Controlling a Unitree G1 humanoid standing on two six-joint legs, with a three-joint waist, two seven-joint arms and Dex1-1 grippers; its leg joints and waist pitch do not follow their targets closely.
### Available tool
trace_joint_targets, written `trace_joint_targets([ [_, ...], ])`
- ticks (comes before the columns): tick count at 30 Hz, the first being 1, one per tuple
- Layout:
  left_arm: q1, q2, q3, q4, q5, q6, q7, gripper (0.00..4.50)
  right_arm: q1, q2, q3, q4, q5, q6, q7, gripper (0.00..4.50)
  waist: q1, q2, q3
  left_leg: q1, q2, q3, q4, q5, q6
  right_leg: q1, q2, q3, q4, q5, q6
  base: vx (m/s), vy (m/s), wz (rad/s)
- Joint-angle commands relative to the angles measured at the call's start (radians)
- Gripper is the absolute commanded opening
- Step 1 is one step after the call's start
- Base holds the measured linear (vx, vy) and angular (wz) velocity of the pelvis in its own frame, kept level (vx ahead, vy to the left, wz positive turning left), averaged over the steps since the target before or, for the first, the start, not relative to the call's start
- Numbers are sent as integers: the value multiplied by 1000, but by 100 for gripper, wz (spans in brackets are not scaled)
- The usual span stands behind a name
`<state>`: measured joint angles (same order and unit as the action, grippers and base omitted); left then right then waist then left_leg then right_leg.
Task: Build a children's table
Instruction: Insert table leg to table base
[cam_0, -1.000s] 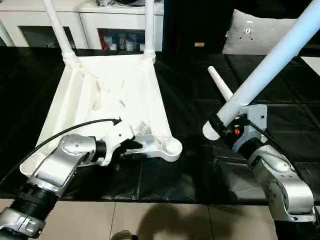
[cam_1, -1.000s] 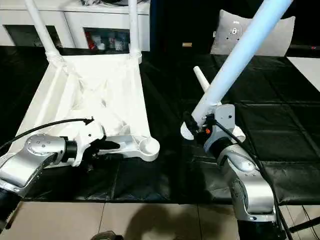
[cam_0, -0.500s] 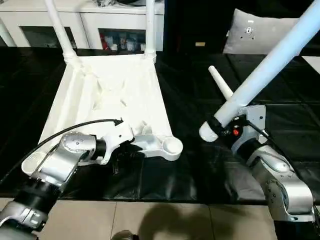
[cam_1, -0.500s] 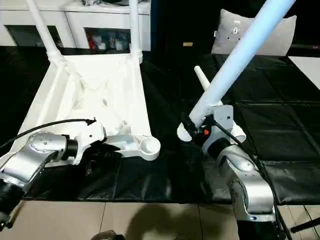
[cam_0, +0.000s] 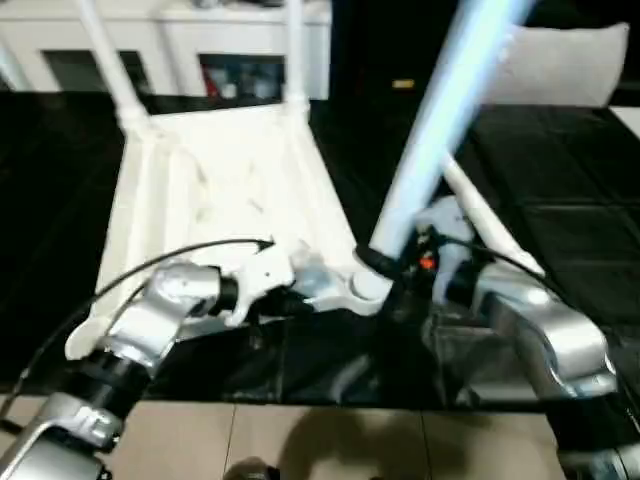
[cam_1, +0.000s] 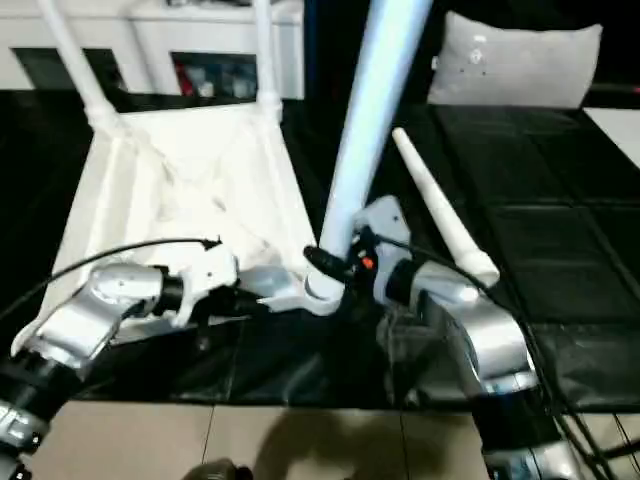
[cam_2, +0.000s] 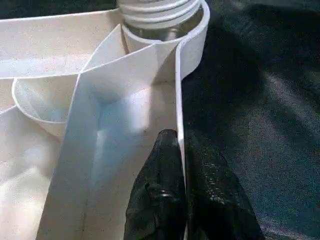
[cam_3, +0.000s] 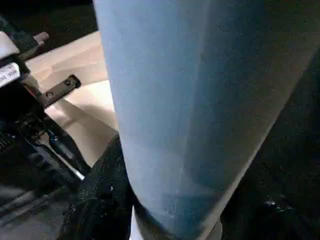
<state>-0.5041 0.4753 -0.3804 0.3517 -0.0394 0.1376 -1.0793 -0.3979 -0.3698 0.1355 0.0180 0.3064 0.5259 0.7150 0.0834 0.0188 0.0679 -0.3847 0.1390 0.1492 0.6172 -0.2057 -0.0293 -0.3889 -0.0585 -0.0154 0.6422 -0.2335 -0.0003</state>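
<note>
Left eye view: the upturned white plastic children's table (cam_0: 215, 190) lies on black sheeting — left claw (cam_2: 181, 165) clamps its near rim, right claw (cam_1: 330, 265) grips a long white tubular leg (cam_1: 365, 120) standing at its near corner socket (cam_0: 362, 285).

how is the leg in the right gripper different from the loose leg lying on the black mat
The held leg stands nearly upright, its ribbed lower end at the table top's near corner socket; the loose leg lies flat on the mat, beside the right arm. The held leg is clamped in the right gripper; nothing touches the loose leg. The held leg runs out of the picture's top; the loose leg shows whole, tapered tip to wider end. Both are white tubes.
</note>
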Motion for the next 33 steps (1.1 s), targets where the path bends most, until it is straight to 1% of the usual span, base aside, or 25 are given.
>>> trace_joint_targets([
  [1, -17, -19, -10, 9, 2, -32, 13, 0, -22, -8, 11, 46, -15, -26, 19, 188, 3, -5, -75, 20, 80, -17, -72, -36, 53, 51, -91, 39, -58, 121, -298, 0, 0, 0],
  [4, -27, -38, 1, 35, 12, -34, 26, 0, -66, 5, 21, 147, -25, -84, 51, 188, 6, -8, -73, 19, 80, -15, -73, -61, 43, 50, -93, 39, -61, 90, -302, 0, 0, 0],
  [6, -30, -42, 3, 40, 15, -33, 28, 0, -75, 9, 23, 168, -27, -96, 60, 188, 7, -8, -73, 20, 80, -15, -74, -75, 38, 49, -93, 39, -62, 68, -300, 0, 0, 0],
  [7, -36, -44, 6, 53, 22, -37, 30, 0, -88, 9, 42, 193, -41, -111, 88, 188, 8, -9, -73, 19, 80, -16, -74, -78, 38, 50, -93, 39, -62, 60, -294, 0, 0, 0],
  [10, -45, -44, 14, 67, 22, -38, 35, 0, -91, 4, 50, 184, -38, -96, 107, 188, 7, -7, -72, 19, 81, -17, -77, -90, 39, 49, -93, 39, -66, 31, -282, 0, 0, 0],
  [13, -53, -49, 22, 84, 26, -44, 43, 0, -94, -3, 52, 183, -31, -89, 119, 188, 8, -9, -72, 20, 81, -17, -78, -96, 37, 48, -92, 39, -68, 12, -276, 0, 0, 0],
  [14, -61, -54, 27, 99, 30, -52, 54, 0, -94, -12, 56, 182, -30, -88, 132, 188, 7, -9, -71, 19, 80, -16, -78, -107, 35, 47, -92, 39, -71, -8, -273, 0, 0, 0],
  [15, -66, -59, 32, 107, 26, -59, 54, 0, -95, -20, 55, 185, -29, -82, 141, 188, 8, -6, -71, 21, 81, -17, -78, -113, 32, 47, -93, 40, -72, -18, -272, 0, 0, 0],
  [16, -70, -64, 36, 114, 23, -65, 53, 0, -97, -26, 53, 193, -33, -83, 152, 188, 8, -8, -70, 21, 80, -16, -79, -126, 29, 46, -92, 40, -74, -36, -269, 0, 0, 0],
  [17, -70, -66, 37, 115, 20, -66, 48, 0, -100, -29, 52, 205, -39, -90, 158, 188, 8, -8, -70, 21, 81, -16, -79, -135, 27, 46, -93, 40, -75, -48, -269, 0, 0, 0],
  [18, -70, -65, 34, 115, 20, -68, 42, 0, -102, -29, 51, 215, -44, -95, 160, 188, 8, -7, -68, 18, 80, -17, -81, -142, 23, 46, -95, 40, -76, -68, -266, 0, 0, 0],
  [20, -70, -64, 33, 115, 21, -70, 37, 0, -104, -31, 52, 225, -50, -97, 164, 188, 7, -9, -66, 20, 81, -17, -83, -157, 16, 42, -94, 40, -79, -96, -261, 0, 0, 0],
  [22, -71, -65, 34, 117, 21, -70, 36, 0, -106, -34, 53, 229, -54, -94, 168, 188, 7, -10, -67, 19, 81, -17, -83, -151, 19, 42, -93, 41, -78, -88, -259, 0, 0, 0],
  [26, -73, -64, 39, 122, 24, -74, 26, 0, -107, -38, 54, 234, -50, -82, 182, 188, 7, -9, -65, 18, 81, -17, -82, -140, 30, 41, -93, 41, -78, -65, -261, 0, 0, 0],
  [28, -69, -60, 38, 111, 24, -72, 14, 0, -116, -32, 49, 254, -42, -81, 189, 188, 7, -7, -65, 19, 81, -17, -83, -152, 28, 40, -94, 40, -79, -82, -264, 0, 0, 0],
  [29, -69, -59, 37, 109, 23, -72, 11, 0, -119, -29, 46, 261, -39, -80, 190, 188, 7, -4, -64, 19, 81, -18, -83, -154, 27, 40, -95, 40, -79, -85, -265, 0, 0, 0],
  [30, -68, -59, 37, 106, 23, -72, 9, 0, -122, -25, 43, 268, -36, -79, 192, 188, 6, -6, -64, 19, 82, -18, -84, -157, 25, 40, -93, 40, -79, -84, -266, 0, 0, 0],
  [31, -66, -56, 34, 99, 25, -73, 5, 0, -131, -14, 32, 293, -25, -73, 198, 188, 7, -1, -63, 19, 82, -19, -85, -164, 23, 39, -93, 40, -79, -89, -268, 0, 0, 0],
  [32, -66, -56, 34, 99, 25, -73, 5, 0, -131, -14, 32, 293, -25, -73, 198, 188, 6, -4, -63, 19, 82, -19, -86, -170, 21, 40, -94, 40, -80, -93, -271, 0, 0, 0],
  [33, -66, -52, 29, 96, 30, -76, 2, 0, -137, -8, 26, 315, -20, -72, 205, 188, 7, -2, -64, 19, 82, -19, -85, -171, 20, 40, -94, 40, -80, -92, -272, 0, 0, 0],
])
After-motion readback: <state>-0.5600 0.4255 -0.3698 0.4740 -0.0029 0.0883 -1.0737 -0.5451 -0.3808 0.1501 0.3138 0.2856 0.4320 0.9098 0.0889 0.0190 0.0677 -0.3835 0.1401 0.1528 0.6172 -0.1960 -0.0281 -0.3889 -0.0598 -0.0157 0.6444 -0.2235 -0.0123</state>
